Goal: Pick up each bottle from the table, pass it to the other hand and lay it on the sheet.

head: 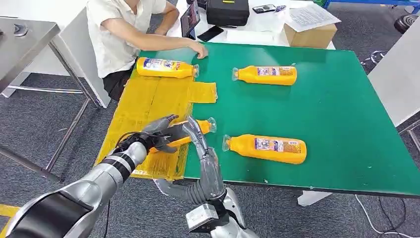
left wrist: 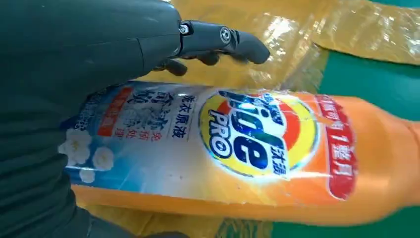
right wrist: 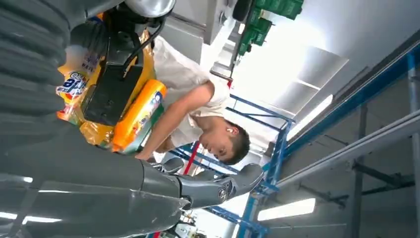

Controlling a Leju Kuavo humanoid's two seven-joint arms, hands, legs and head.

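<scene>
Left hand (head: 157,135) grasping orange bottle (head: 200,128) above yellow sheet (head: 143,106); right hand (head: 200,141) beside bottle, fingers extended, released.

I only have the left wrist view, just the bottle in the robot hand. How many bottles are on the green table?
Observer: Two: a far bottle and a near bottle, both lying on the green table.
Operator: Anything on the sheet?
Observer: One laid bottle lies at the far end of the yellow sheet, by a person's hand.
Operator: Where's the right robot hand?
Observer: The right robot hand is open, fingers up, beside the neck of the held bottle, which the left robot hand grips.
</scene>
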